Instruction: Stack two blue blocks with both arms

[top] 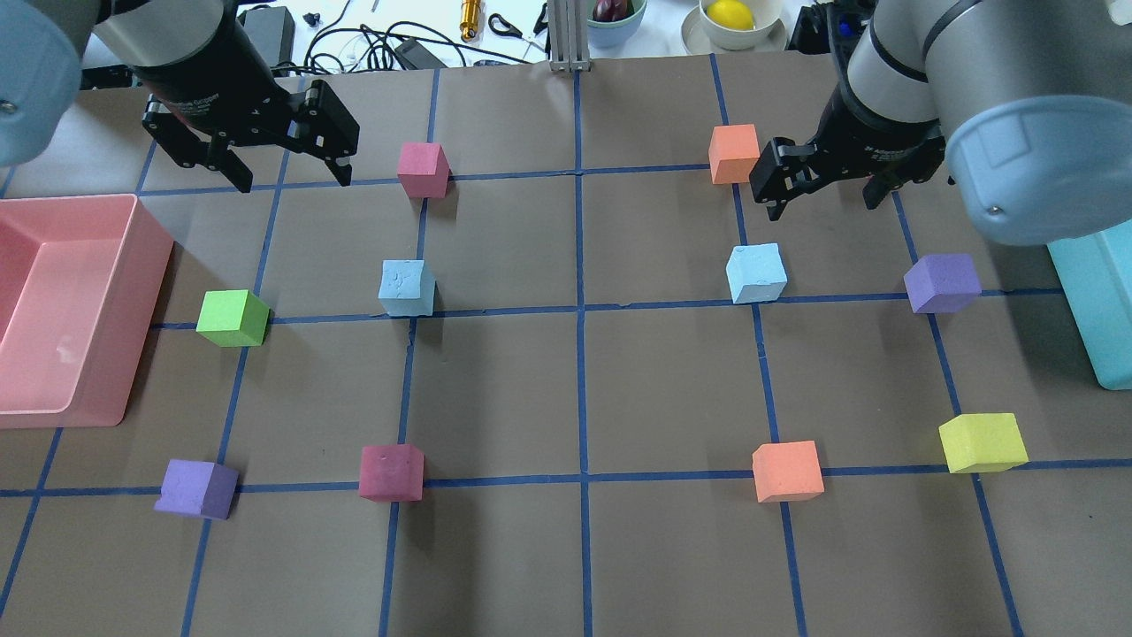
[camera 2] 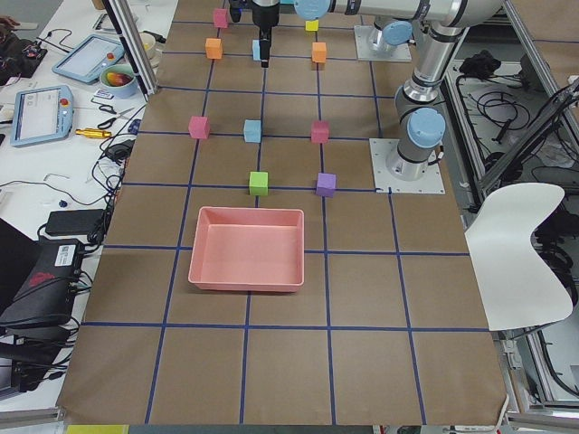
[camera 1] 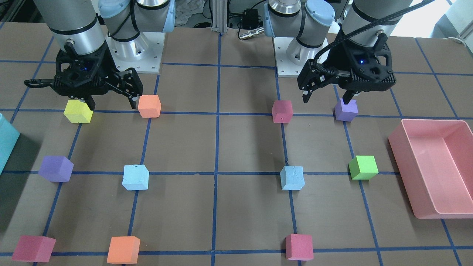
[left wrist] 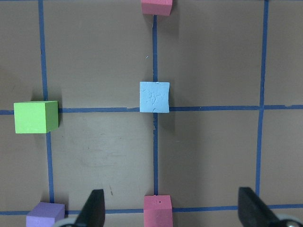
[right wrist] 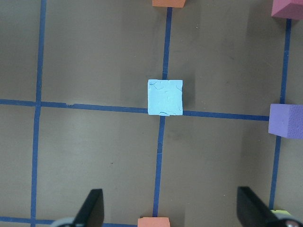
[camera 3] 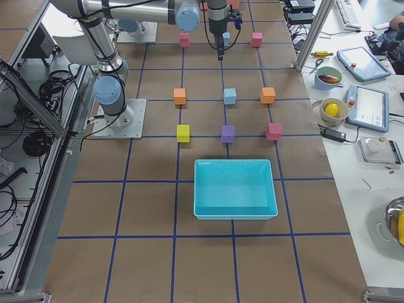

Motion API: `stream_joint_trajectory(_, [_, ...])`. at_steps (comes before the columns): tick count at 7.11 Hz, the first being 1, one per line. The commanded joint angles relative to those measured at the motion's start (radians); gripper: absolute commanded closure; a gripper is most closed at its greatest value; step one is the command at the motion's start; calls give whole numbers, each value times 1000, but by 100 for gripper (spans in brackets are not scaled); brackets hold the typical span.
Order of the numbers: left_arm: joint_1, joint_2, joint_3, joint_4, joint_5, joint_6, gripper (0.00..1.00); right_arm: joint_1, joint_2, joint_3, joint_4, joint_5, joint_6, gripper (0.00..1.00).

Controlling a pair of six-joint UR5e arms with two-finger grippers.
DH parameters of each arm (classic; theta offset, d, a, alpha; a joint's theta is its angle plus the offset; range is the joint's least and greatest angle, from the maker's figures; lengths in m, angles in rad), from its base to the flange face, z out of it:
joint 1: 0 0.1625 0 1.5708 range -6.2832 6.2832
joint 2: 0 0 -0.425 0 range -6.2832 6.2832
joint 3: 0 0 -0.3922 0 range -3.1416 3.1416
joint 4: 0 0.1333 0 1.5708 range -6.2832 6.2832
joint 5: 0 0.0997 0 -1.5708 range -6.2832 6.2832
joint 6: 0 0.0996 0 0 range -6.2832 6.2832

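Two pale blue blocks sit apart on the brown table, each on a blue tape line. One (top: pixel 407 287) is left of centre and also shows in the left wrist view (left wrist: pixel 155 97). The other (top: pixel 756 272) is right of centre and also shows in the right wrist view (right wrist: pixel 165 97). My left gripper (top: pixel 290 180) hangs open and empty above the table, beyond its block. My right gripper (top: pixel 824 206) is also open and empty, raised beyond its block. Both show in the front view, the left gripper (camera 1: pixel 325 100) and the right gripper (camera 1: pixel 112 106).
A pink bin (top: pixel 133 265) stands at the left edge and a teal bin (top: pixel 1097 301) at the right edge. Green (top: pixel 232 318), purple (top: pixel 942 283), magenta (top: pixel 423 170), orange (top: pixel 734 153) and yellow (top: pixel 982 442) cubes are spread on the grid around the blue blocks.
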Motion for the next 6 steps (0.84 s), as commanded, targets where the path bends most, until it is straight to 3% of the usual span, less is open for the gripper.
stream_joint_trajectory(1, [0,-10,2,50,0,-11,0,0,-1,-3,-2,0,0,0])
stream_joint_trajectory(6, [-5,3,-71,139,5,-1,0,0,5,21,-3,-7,0,0])
